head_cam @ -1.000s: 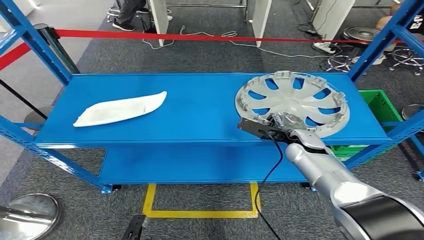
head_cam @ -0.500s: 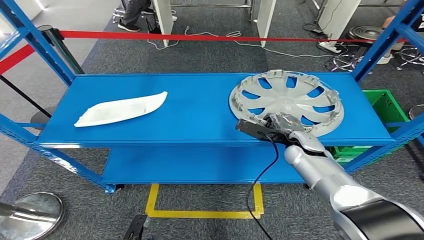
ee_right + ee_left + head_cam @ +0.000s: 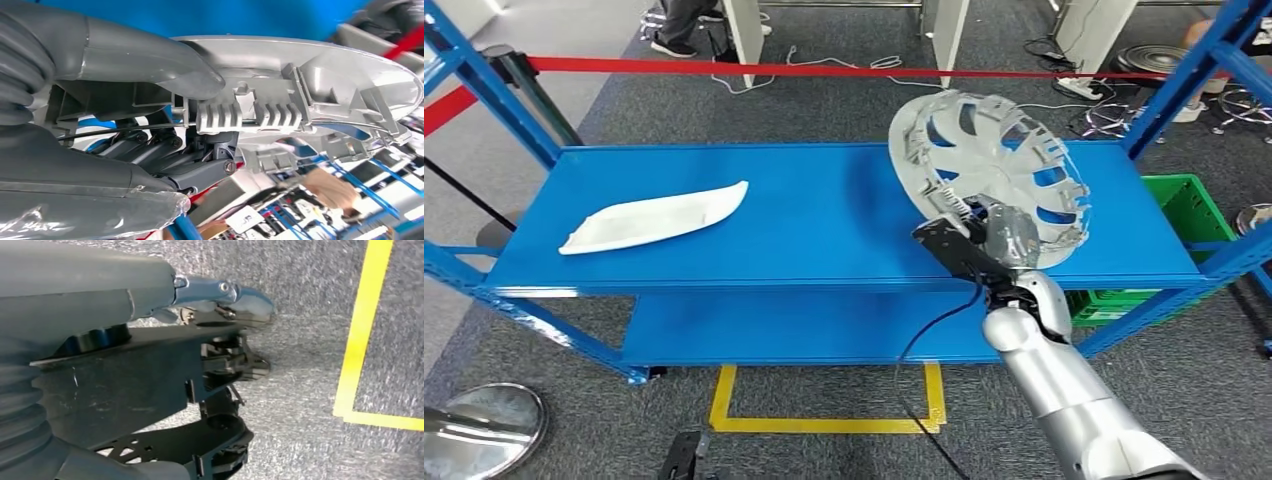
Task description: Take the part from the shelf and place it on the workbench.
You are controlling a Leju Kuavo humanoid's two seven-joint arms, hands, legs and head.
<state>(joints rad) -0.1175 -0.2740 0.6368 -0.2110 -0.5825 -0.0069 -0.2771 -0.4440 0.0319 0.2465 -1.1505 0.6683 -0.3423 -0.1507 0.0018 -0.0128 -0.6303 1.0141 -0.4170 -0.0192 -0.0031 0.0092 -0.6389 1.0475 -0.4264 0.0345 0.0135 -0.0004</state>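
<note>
At the shelf's [image 3: 824,215] right end, about 2 o'clock in the head view, the right robot hand [image 3: 994,240] grips the hubcap [image 3: 989,165] by its near rim — thumb over the edge, fingers beneath. Hubcap tilted up steeply, far rim highest, seemingly clear of the shelf; it is round, so no long axis, hollow ribbed side facing up and to the right. Judgement: keep the grip firm and lift clear of the blue upright [image 3: 1194,75] before turning away. Left robot hand [image 3: 235,365] hangs over the floor — holding nothing, but fingers hard to read, cannot tell. White panel [image 3: 654,217] at 10 o'clock.
</note>
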